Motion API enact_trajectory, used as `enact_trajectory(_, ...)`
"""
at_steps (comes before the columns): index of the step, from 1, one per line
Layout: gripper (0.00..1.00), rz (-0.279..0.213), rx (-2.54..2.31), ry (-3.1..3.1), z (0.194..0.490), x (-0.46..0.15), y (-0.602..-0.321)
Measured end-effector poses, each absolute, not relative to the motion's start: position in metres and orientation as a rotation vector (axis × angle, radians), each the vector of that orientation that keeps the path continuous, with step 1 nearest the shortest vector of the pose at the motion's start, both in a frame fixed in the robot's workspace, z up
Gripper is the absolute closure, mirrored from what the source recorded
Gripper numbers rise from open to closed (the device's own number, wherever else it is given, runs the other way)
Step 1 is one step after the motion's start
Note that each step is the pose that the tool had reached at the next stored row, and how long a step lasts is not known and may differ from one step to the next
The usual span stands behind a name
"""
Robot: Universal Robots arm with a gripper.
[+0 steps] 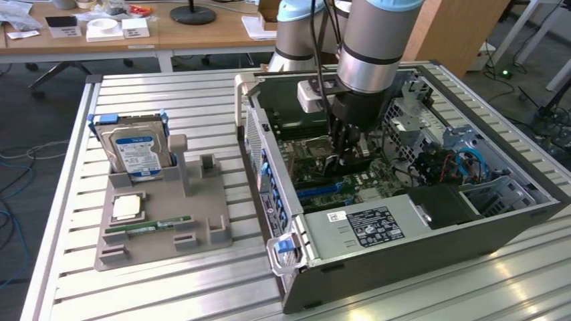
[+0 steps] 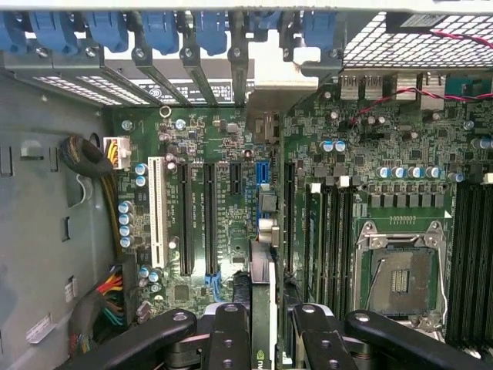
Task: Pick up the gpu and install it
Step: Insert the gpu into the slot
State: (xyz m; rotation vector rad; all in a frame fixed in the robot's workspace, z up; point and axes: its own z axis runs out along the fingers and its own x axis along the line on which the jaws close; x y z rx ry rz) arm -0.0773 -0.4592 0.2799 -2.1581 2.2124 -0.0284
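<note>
claw (image 2: 269, 314) pinching gpu (image 2: 262, 271) edge-on over motherboard (image 2: 202, 131) slots, board print unreadable

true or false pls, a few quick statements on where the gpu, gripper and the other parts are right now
1. The gripper is down inside the open case. True.
2. The gpu lies on the grey holder. False: the gripper holds it edge-on between its fingers, over the motherboard.
3. The hard drive stands upright in the holder. True.
4. The memory stick is plugged into the motherboard. False: it lies flat on the holder, outside the case.
</note>
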Motion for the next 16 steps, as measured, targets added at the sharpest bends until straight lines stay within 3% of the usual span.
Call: enact_trajectory(16, 0.74, -0.034, -2.176, 2.231, 0.2777, -0.0765, -0.4591)
